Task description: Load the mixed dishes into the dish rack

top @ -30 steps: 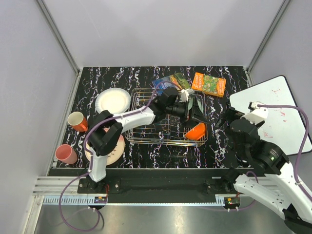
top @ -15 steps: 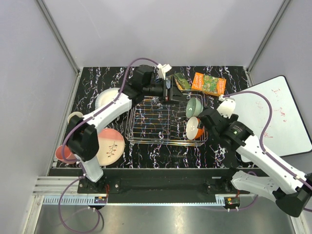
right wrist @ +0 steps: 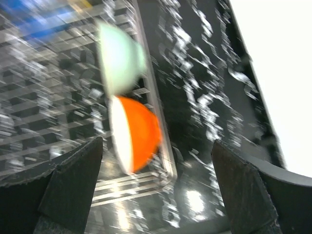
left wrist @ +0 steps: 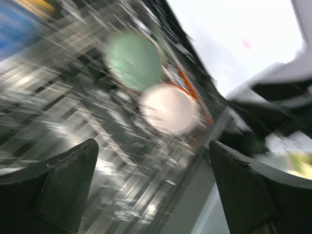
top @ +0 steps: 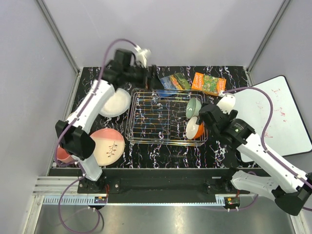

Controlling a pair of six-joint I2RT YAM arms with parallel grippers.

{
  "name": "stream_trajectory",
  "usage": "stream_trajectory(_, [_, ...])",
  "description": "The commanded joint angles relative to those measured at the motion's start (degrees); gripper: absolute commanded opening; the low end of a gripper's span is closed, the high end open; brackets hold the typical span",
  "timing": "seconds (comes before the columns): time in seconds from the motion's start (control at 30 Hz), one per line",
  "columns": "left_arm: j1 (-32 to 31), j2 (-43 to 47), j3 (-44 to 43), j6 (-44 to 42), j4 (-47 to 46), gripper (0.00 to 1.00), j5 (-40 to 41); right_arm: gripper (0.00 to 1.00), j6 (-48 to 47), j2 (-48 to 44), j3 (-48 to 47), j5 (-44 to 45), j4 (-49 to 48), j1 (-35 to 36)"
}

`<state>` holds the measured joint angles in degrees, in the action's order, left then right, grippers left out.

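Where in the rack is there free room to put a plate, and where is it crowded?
The rack is bare from its left wall to the two bowls. Its right end is crowded: the green bowl and the orange bowl stand there. The table strip in front, right of the pink plate, is bare too.

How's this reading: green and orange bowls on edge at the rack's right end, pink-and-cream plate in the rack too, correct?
No: the pink-and-cream plate lies on the table left of the rack, not in it, per the top external view. The green bowl and orange bowl are on edge at its right end.
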<state>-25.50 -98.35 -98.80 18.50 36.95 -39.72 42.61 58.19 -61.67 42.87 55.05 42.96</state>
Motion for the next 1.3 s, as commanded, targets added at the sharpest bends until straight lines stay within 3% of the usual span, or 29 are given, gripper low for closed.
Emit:
stream_trajectory(0.0, [8.7,-1.3,-16.9,-16.9,19.0,0.99,15.4,1.0,-0.6,-5.3,-2.3,0.1,-9.5,0.0])
stream_trajectory(0.1, [14.4,0.3,-17.0,-18.1,19.4,0.99,18.7,1.0,-4.9,-9.7,2.7,-8.4,-17.5,-0.1])
stream_trajectory(0.17, [17.2,0.4,-16.0,-20.5,19.2,0.99,17.1,1.0,-5.7,-10.2,4.8,-7.6,-18.7,-0.1])
stream_trajectory(0.23, [17.6,0.1,-15.5,-23.8,20.1,0.98,22.5,0.93,-7.0,-8.9,4.4,-7.2,-16.6,-0.2])
stream_trajectory(0.27, [17.5,-0.2,-14.8,-24.8,20.2,0.93,25.5,0.84,-7.2,-7.3,3.2,-7.2,-15.5,-0.1])
stream_trajectory(0.3, [17.5,-0.4,-14.2,-26.0,20.3,0.81,28.6,0.81,-6.9,-6.5,2.7,-6.6,-14.5,-0.1])
stream_trajectory(0.4, [17.6,1.0,-8.8,-30.9,20.0,0.77,37.6,0.84,-5.4,-4.2,1.0,-4.2,-10.1,-0.1])
stream_trajectory(0.63, [17.7,19.6,25.5,-49.2,6.0,0.8,47.1,0.86,-5.3,-7.0,2.1,-2.0,-9.5,-0.2])
stream_trajectory(0.83, [17.7,29.4,39.6,-59.4,-2.4,0.82,47.6,0.87,-5.3,-6.3,2.8,-2.3,-10.1,-0.1])
stream_trajectory(1.27, [17.7,28.2,51.5,-72.9,-14.1,0.83,43.2,0.87,-3.9,-8.5,3.9,-0.8,-9.6,0.0])
